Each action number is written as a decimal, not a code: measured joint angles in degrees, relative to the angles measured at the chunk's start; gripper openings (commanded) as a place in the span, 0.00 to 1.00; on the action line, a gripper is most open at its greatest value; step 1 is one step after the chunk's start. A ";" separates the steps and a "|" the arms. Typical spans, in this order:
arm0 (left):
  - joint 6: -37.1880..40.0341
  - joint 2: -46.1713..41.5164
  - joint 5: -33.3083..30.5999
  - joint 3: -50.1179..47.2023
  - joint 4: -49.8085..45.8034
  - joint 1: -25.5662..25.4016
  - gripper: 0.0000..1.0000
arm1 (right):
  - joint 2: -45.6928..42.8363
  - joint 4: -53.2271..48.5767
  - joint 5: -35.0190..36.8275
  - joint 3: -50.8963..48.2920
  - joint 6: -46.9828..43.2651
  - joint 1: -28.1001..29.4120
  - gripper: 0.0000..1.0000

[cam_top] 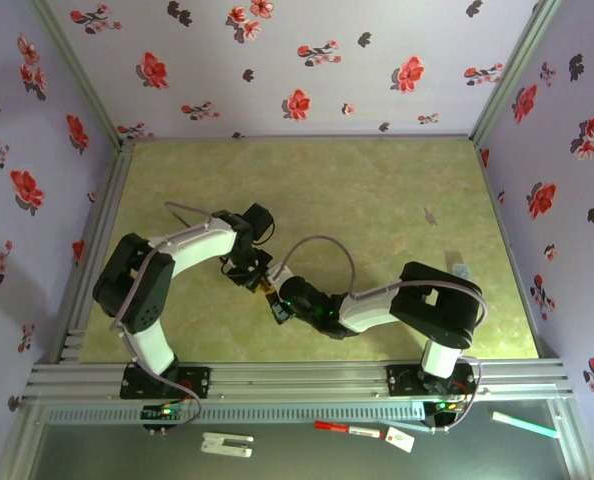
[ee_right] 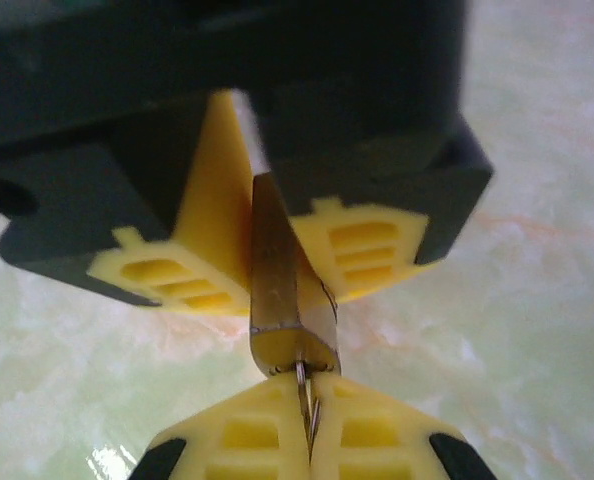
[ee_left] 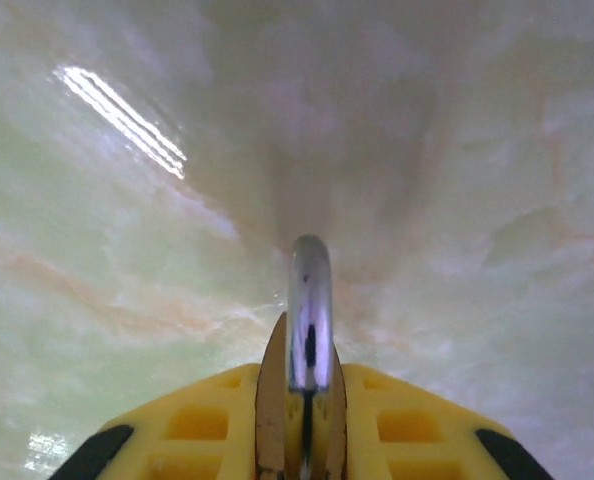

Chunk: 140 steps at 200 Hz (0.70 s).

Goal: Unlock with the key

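1. Brass padlock (ee_right: 289,300) with a chrome shackle (ee_left: 310,290), over the table's (cam_top: 397,200) near middle.
2. Left gripper (ee_left: 305,405) jaws narrow, clamping the padlock.
3. Right gripper (ee_right: 307,440) jaws pinched on the key (ee_right: 304,385), which meets the padlock's base.

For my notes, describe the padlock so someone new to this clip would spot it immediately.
On the pale green table, look near the front middle. The padlock is the small block clamped in the left end effector, with the right end effector holding a key at its base. Its brass body and chrome shackle stand out against the yellow fingers.
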 measured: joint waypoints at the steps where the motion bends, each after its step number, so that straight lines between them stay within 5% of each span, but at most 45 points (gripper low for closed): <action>1: -0.02 0.00 0.00 0.00 -0.04 0.00 0.00 | 0.04 -0.04 0.11 0.04 -0.07 0.07 0.00; 57: -0.98 -1.03 -1.27 0.24 0.98 0.24 0.00 | 0.68 0.46 2.67 0.98 -0.24 -0.33 0.00; 140: 2.43 -15.52 -5.18 -4.61 13.09 1.84 0.00 | -6.08 7.02 -12.48 -0.04 19.56 -10.10 0.00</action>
